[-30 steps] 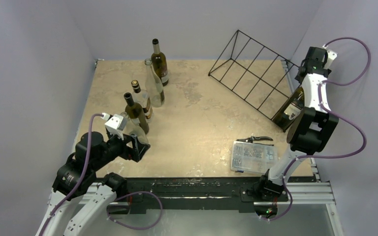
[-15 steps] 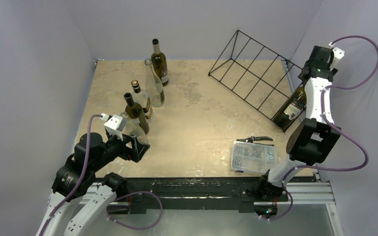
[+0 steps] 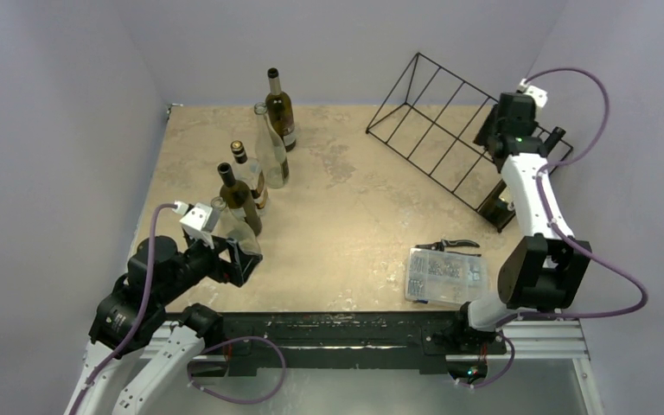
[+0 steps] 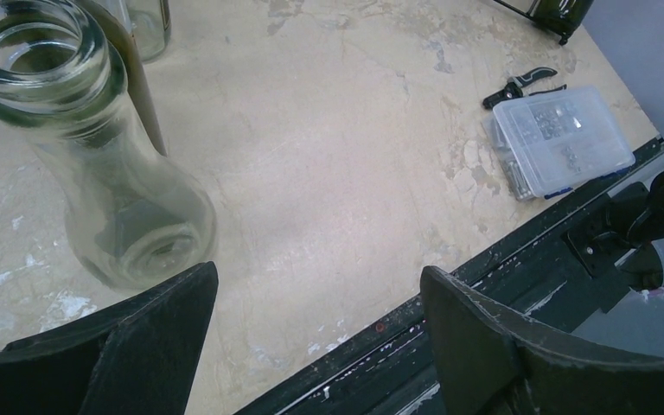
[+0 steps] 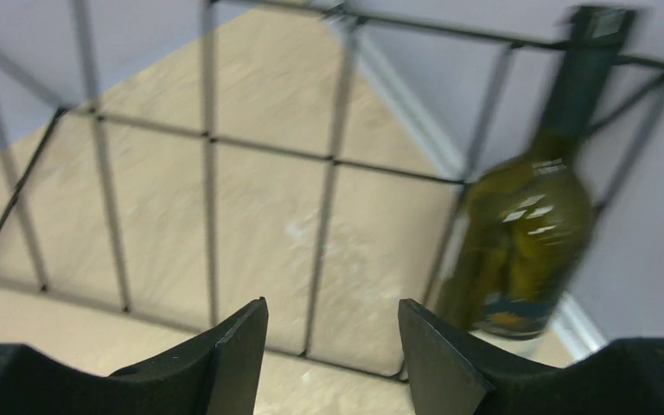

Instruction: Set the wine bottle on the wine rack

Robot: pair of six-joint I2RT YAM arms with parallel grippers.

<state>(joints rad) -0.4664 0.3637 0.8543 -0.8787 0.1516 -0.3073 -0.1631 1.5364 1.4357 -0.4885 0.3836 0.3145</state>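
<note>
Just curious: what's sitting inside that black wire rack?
One dark green wine bottle leans in the end slot of the wine rack, neck up. The other slots look empty. From above, the right arm hides most of it.

Wine bottle (image 5: 527, 233) in wine rack (image 3: 451, 137), far right; parts box (image 3: 445, 275) before rack.

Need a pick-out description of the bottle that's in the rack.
Find the black wire wine rack at the far right corner of the table. A dark green bottle leans in its rightmost slot, neck up. It is the only bottle there; the others stand at the table's left.
</note>
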